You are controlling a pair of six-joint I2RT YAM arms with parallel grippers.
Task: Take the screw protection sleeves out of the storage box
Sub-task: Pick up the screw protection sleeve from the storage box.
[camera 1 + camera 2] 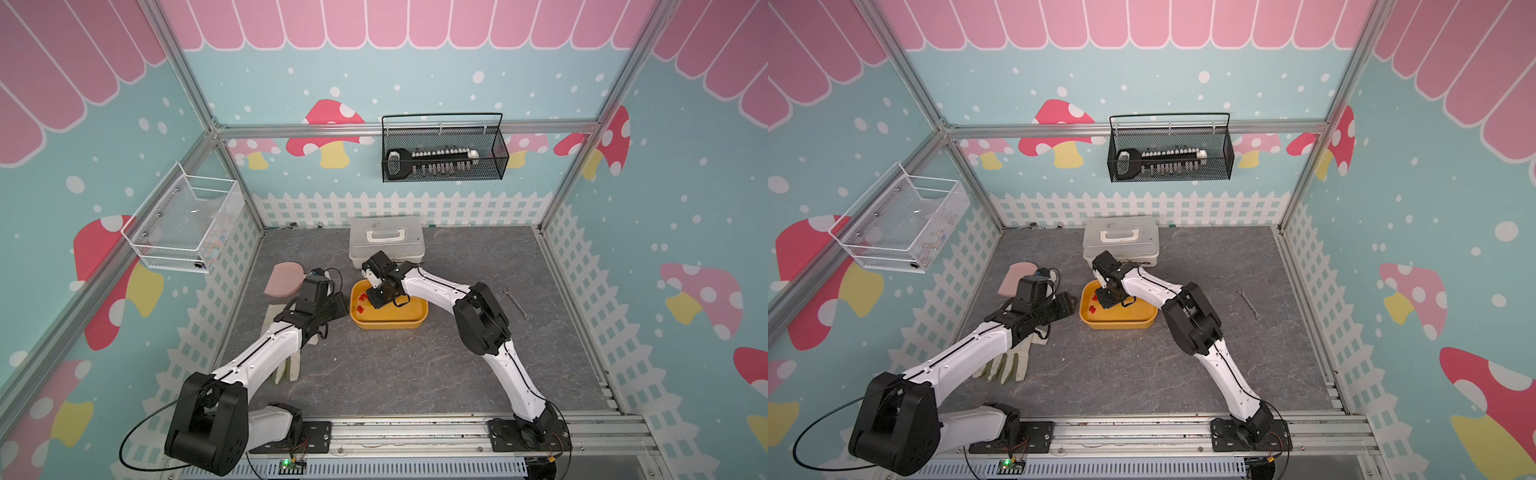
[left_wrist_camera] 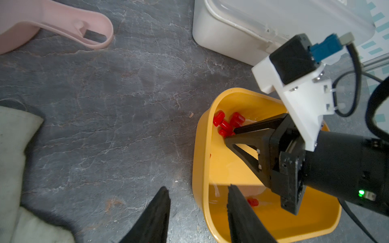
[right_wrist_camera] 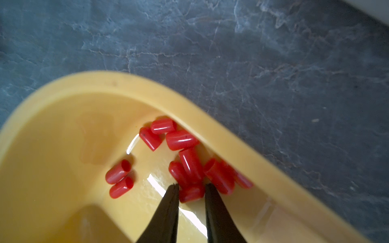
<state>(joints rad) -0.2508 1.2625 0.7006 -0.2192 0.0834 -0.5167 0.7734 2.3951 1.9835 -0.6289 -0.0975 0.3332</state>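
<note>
The yellow storage box [image 1: 390, 322] [image 1: 1121, 323] sits mid-table. Several red screw protection sleeves [image 1: 362, 297] [image 3: 181, 140] lie clustered in one corner of it, and two more lie together further along the floor. My right gripper [image 3: 191, 185] [image 2: 230, 134] reaches down into that corner, its tips closing on one sleeve [image 3: 191, 192] at the edge of the pile. My left gripper [image 2: 197, 188] [image 1: 340, 304] is open at the box's left end. Both fingers hover above the rim's height, just outside the box, and neither touches the wall.
A white lidded case [image 1: 386, 241] stands just behind the box. A pink scoop-like piece [image 1: 284, 278] and a work glove [image 1: 1009, 363] lie to the left under the left arm. A wrench [image 1: 516, 304] lies to the right. Wire baskets [image 1: 442, 149] hang on the walls.
</note>
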